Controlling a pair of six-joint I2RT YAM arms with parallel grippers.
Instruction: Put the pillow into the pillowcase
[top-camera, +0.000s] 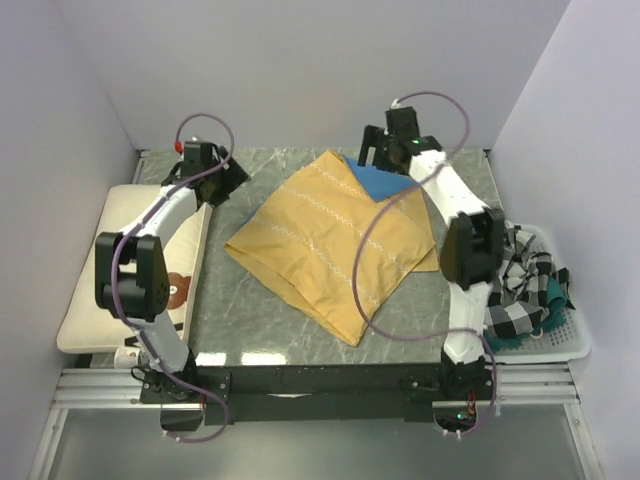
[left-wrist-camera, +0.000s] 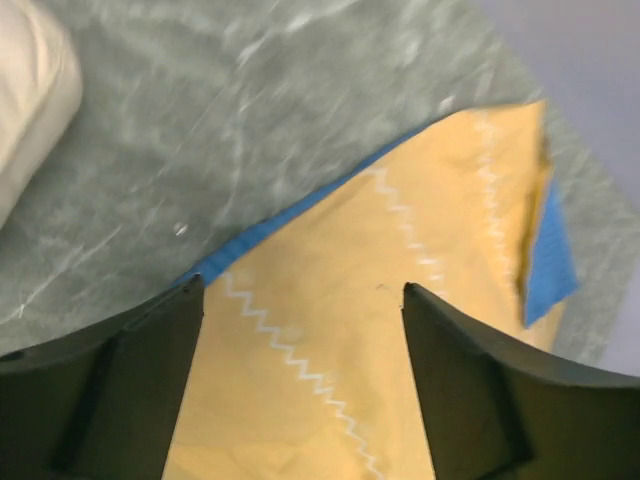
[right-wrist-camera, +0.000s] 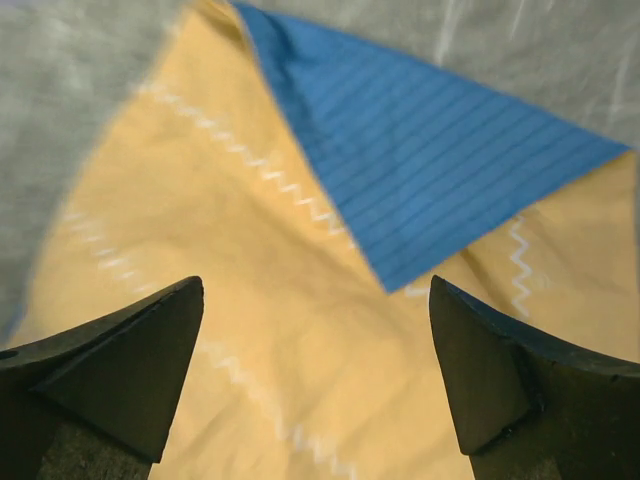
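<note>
Pillowcase (top-camera: 335, 245) lies flat across the middle of the grey marbled worktop (top-camera: 250, 335), turned so that its corners point toward the edges. Its mustard-yellow side with pale zigzag stripes faces up. At its far corner a blue flap (top-camera: 378, 180) is folded over onto the yellow.

The pillow (top-camera: 85, 300), cream-white with a small brown bear print (top-camera: 178, 288) on its upper face, lies along the left edge of the worktop, apart from the pillowcase and partly under the left arm.

The left end effector (left-wrist-camera: 300, 300) hangs near the far left corner, over the bare worktop between the pillow and the pillowcase. Its dark fingers (left-wrist-camera: 120, 380) are spread wide with nothing between them.

The right end effector (right-wrist-camera: 315, 300) hangs over the far corner of the pillowcase, above the blue flap, its fingers (right-wrist-camera: 110, 370) also wide apart and holding nothing.

Beyond the right edge of the worktop a white basket (top-camera: 575, 345) holds a black-and-white checked cloth (top-camera: 520, 280).
</note>
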